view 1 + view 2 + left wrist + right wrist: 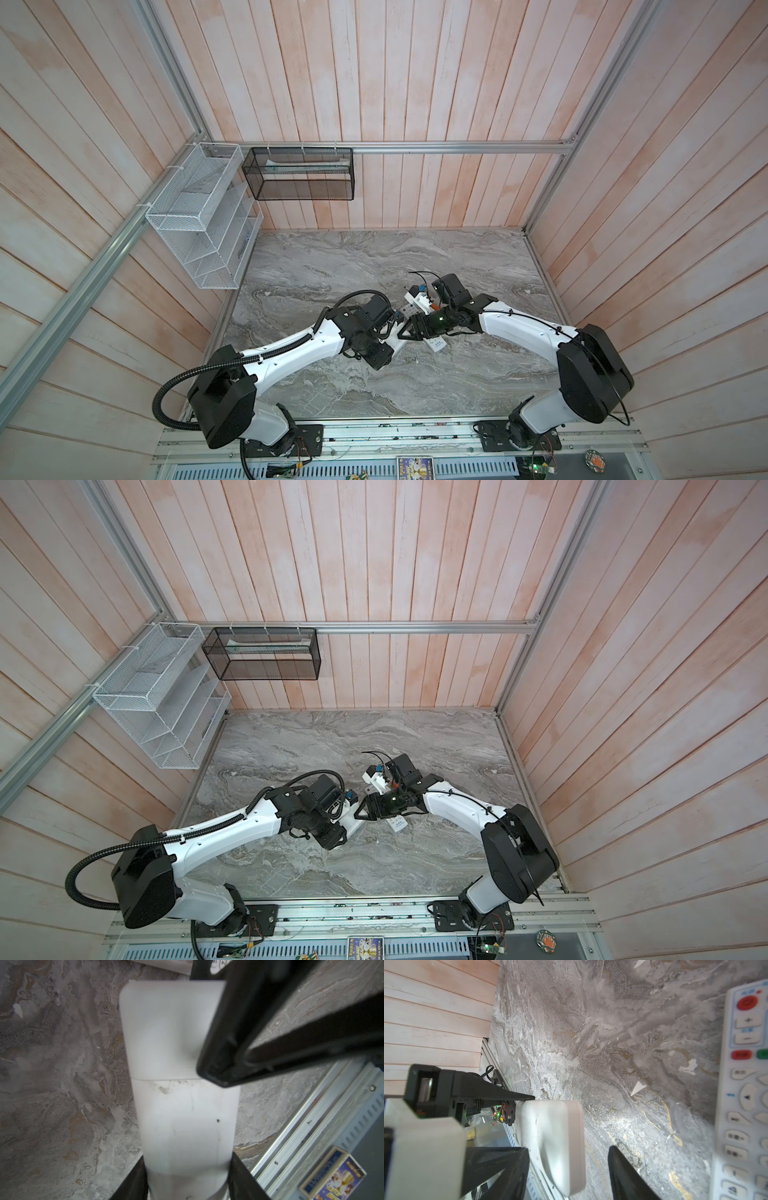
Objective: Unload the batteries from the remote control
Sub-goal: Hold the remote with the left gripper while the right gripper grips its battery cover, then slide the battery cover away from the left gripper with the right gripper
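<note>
Held closest to the left wrist camera, the white remote control (182,1115) is seen back side up, lifted off the marble table (374,266). Its near end is clamped between the two fingers of the left gripper (187,1167), which are closed flush against its sides.

A seam is seen across the back, and the panel beyond it is judged to be the battery cover (170,1032), shut and in place. No batteries are visible in any view; they are judged to lie inside the remote, under that cover.

The right gripper (569,1149) is set around the remote's free end with its jaws partly apart. One finger (228,1047) lies against the cover near the seam, while a gap is visible between the other finger (629,1178) and the remote's side, so nothing is gripped by it.

A second remote (745,1095) lies face up on the table nearby, untouched.

The step in hand is judged to be opening the compartment. The next move calls for the cover to be pressed and slid off toward the free end while the body is kept steady in the left jaws.
</note>
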